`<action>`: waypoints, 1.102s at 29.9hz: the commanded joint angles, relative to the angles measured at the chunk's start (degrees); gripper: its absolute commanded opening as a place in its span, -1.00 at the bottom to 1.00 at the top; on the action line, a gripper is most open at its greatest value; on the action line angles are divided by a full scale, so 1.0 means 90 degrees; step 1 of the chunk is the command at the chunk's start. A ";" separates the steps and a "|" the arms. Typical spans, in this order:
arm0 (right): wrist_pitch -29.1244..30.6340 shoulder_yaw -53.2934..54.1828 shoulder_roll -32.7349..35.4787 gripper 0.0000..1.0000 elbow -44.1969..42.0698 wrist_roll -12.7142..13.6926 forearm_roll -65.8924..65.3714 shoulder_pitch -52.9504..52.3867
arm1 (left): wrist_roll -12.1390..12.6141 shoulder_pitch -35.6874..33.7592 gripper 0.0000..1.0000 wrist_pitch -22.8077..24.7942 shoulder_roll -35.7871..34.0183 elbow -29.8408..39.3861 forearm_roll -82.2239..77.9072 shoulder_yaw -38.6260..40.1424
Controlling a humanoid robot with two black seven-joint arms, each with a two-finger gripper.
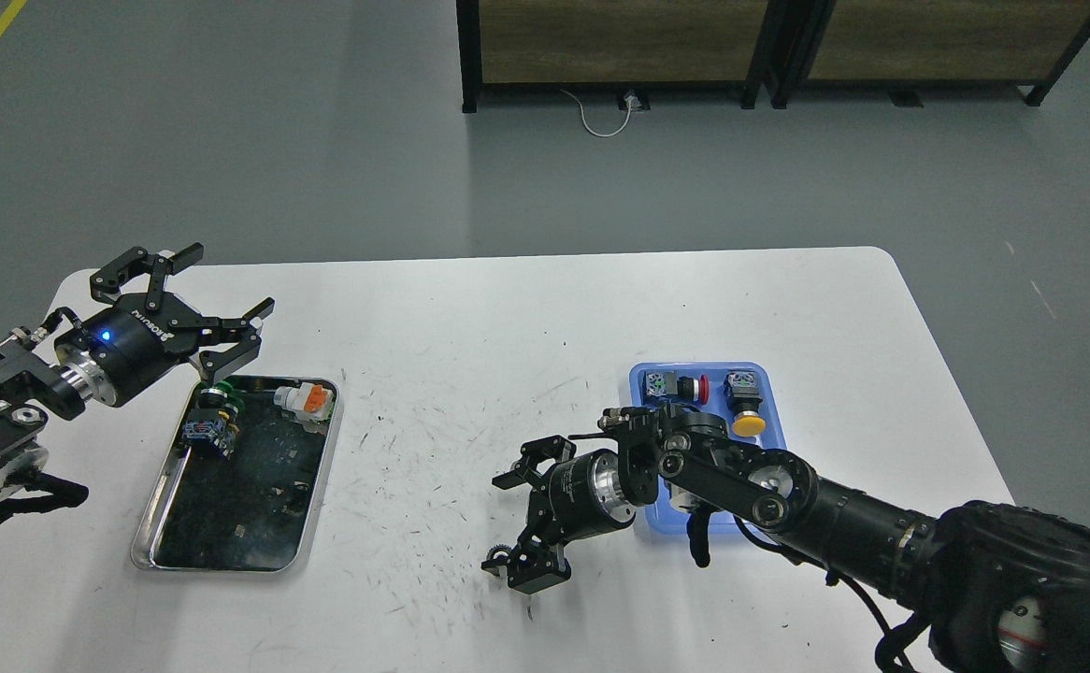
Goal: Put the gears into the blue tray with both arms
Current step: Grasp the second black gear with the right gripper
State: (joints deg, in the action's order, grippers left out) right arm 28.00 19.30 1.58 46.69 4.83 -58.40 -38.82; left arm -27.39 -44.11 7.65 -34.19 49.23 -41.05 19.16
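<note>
One gear (500, 555) lies on the white table near the front edge, partly covered by the lower finger of my right gripper (505, 523). That gripper is open and low over the table, its jaws straddling the gear's spot. The blue tray (640, 397) sits right of centre, and my right arm hides its near half. No gear shows in the uncovered part of the tray. My left gripper (229, 280) hovers open and empty over the far left corner of the silver tray (227, 565).
The blue tray holds a red-capped switch (681, 387) and a yellow-capped switch (746, 414). The silver tray holds a green-ringed switch (213, 418) and an orange-and-white part (308, 400). Dark shelving stands on the floor beyond the table.
</note>
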 commanded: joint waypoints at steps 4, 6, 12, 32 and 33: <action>0.0000 -0.0035 -0.0048 0.99 -0.0003 0.0049 -0.0005 -0.0013 | -0.0003 -0.0059 0.95 0.0000 0.0010 -0.0040 0.0000 0.0000; 0.0000 -0.0074 -0.0048 0.97 -0.0012 0.0049 -0.0005 -0.0022 | -0.0003 -0.0060 0.95 0.0000 0.0010 -0.0069 0.0000 0.0000; 0.0000 -0.0152 -0.0048 0.78 -0.0012 0.0097 -0.0024 -0.0003 | -0.0003 -0.0060 0.95 0.0000 0.0010 -0.0089 0.0000 0.0000; 0.0000 -0.0250 -0.0175 -0.23 -0.0013 0.0342 -0.0152 -0.0042 | -0.0003 -0.0108 0.95 0.0000 0.0000 -0.0099 0.0000 -0.0029; 0.0000 -0.0250 -0.0175 -0.25 -0.0013 0.0342 -0.0152 -0.0042 | -0.0003 -0.0108 0.95 0.0000 0.0000 -0.0099 0.0000 -0.0039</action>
State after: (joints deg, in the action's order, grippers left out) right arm 28.02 17.01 -0.01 46.62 7.69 -59.75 -39.19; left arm -27.43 -45.08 7.64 -34.11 48.34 -41.05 18.99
